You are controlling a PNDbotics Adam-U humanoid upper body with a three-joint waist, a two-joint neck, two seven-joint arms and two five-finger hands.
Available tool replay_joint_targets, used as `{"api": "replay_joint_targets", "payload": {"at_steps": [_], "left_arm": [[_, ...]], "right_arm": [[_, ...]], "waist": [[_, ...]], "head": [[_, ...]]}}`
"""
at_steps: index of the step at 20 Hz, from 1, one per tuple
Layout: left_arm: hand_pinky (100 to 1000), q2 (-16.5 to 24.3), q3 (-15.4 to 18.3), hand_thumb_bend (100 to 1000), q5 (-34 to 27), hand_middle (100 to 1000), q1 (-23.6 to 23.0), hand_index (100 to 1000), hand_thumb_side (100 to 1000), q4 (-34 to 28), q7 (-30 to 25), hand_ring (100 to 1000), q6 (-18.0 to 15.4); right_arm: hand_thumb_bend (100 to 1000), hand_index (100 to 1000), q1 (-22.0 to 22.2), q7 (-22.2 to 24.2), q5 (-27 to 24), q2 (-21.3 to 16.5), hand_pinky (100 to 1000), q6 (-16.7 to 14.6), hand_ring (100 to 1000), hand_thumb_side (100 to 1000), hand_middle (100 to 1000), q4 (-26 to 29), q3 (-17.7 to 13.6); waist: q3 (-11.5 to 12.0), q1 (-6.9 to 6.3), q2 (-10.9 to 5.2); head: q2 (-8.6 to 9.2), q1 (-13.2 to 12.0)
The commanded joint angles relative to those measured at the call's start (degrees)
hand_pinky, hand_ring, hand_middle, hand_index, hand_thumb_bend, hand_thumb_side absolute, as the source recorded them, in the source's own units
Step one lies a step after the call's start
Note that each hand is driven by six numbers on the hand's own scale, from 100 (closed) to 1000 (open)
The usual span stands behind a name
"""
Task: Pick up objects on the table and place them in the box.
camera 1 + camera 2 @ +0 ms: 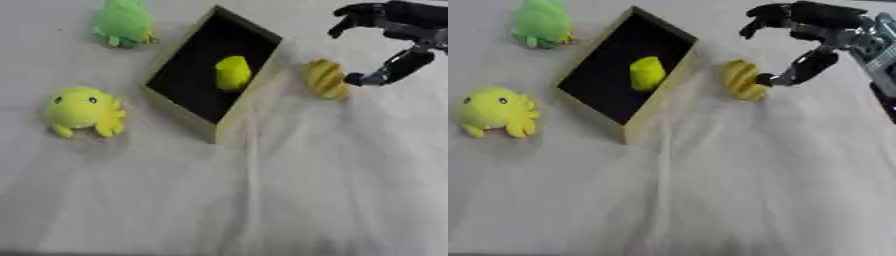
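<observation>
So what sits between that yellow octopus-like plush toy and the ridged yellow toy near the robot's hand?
The open tan box with a black inside, holding a small yellow object, lies between the yellow plush toy and the ridged yellow toy. Both eye views show it.

I see my right hand (798, 37) coming in from the upper right, its fingers spread and bent downward, one fingertip (765, 79) just beside a ridged yellow toy (741, 80) lying on the white cloth of the table (737, 190). Left of that toy sits the box (636, 127), tan-walled and black inside, with a yellow-green object (647, 73) in it. A yellow plush (496, 112) lies left of the box; a green plush (540, 24) sits at the upper left.
</observation>
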State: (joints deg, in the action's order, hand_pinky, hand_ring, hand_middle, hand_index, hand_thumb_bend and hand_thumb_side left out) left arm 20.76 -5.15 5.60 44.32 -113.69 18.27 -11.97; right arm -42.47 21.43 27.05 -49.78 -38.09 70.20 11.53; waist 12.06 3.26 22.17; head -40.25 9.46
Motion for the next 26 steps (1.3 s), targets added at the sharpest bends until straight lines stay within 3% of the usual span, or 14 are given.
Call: {"api": "replay_joint_targets", "payload": {"at_steps": [1,8,13,19,26], "left_arm": [[673,1.4,0.1,379,-0.2,651,0.8,815,522,-0.9,-0.1,675,0.2],[673,1.4,0.0,377,-0.3,652,1.2,815,524,-0.9,-0.1,675,0.2],[672,1.4,0.0,377,-0.3,653,1.3,815,525,-0.9,-0.1,675,0.2],[671,1.4,0.0,377,-0.3,653,1.3,814,525,-0.9,-0.1,674,0.3],[672,1.3,-0.1,378,-0.3,653,1.3,813,524,-0.9,-0.2,674,0.2]], "right_arm": [[393,881,-1.2,-0.9,1.7,-0.8,913,-0.6,1000,396,741,-1.2,-0.8],[396,880,-2.3,0.2,3.0,0.5,913,-1.6,1000,397,736,-3.1,-0.5],[420,881,-3.2,-0.5,6.6,1.4,902,-1.9,994,382,730,-6.0,-0.8],[396,814,-3.6,-2.5,11.4,2.4,886,-3.3,954,391,626,-8.6,-0.3],[317,674,-3.8,-2.6,12.0,2.7,849,-4.6,866,336,488,-9.1,0.1]], "waist": [[0.1,-0.23,-0.91],[0.6,-0.24,-0.11],[1.0,-0.14,0.12],[1.0,-0.13,0.15],[0.8,-0.25,-0.06]], "head": [[0.64,0.0],[0.52,0.1],[0.87,0.2],[0.88,0.1],[0.74,-0.1]]}}
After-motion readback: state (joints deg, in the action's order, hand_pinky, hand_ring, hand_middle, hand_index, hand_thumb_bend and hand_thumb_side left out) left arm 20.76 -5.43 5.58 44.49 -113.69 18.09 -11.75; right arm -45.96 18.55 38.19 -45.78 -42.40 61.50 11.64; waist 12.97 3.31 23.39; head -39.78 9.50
